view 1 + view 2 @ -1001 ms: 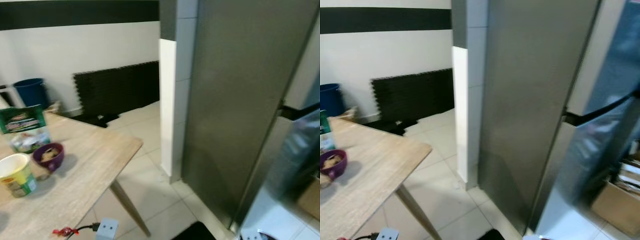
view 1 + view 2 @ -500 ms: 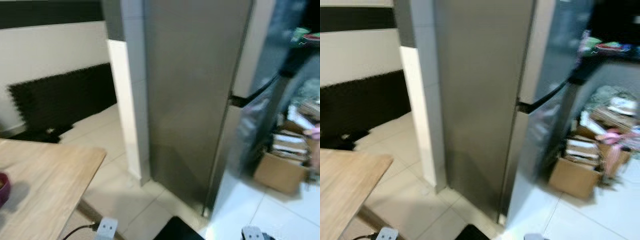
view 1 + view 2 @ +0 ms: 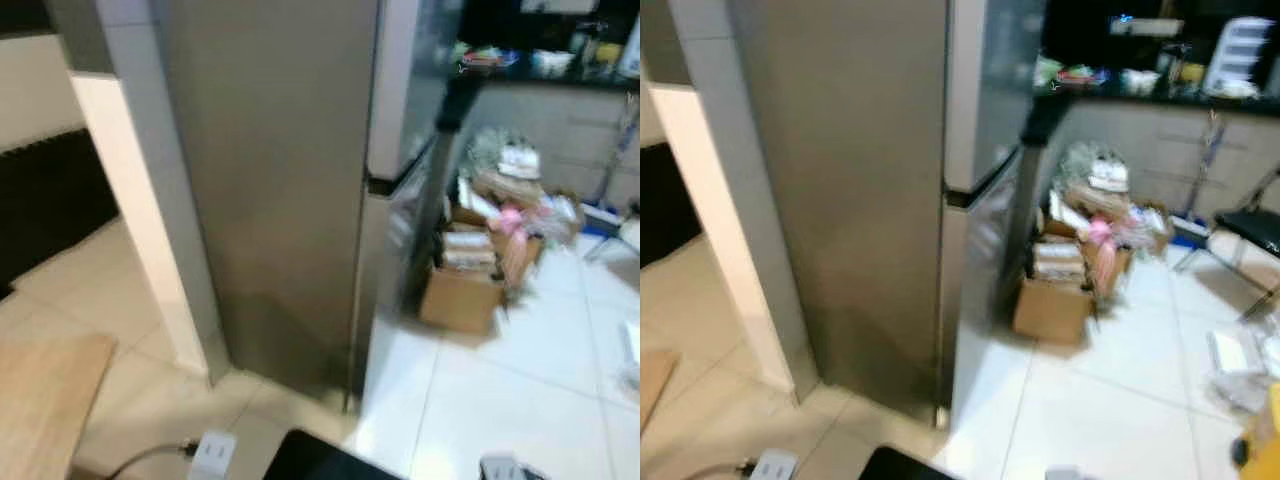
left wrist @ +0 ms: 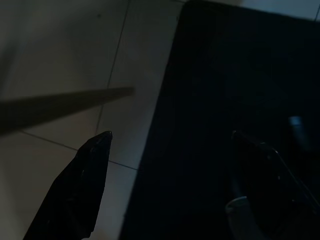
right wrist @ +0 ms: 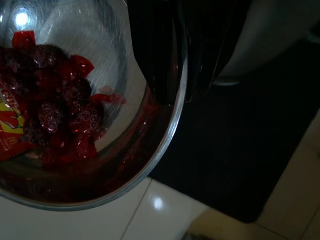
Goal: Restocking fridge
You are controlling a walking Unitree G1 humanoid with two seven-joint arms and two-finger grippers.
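Presently, a metal bowl [image 5: 95, 125] of red-wrapped candies is gripped at its rim by the right hand [image 5: 175, 60], the left hand [image 4: 165, 165] hung open, with the closed fridge [image 3: 290, 170] ahead-left of the bowl.

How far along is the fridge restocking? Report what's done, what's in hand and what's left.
Done: nothing that shows; the fridge looks shut, though the head views are blurred. In hand: the right gripper grips the rim of a bowl of red-wrapped candies, and the left gripper hangs open over the floor. Left: probably step to the fridge's front, open a door and set the bowl inside.
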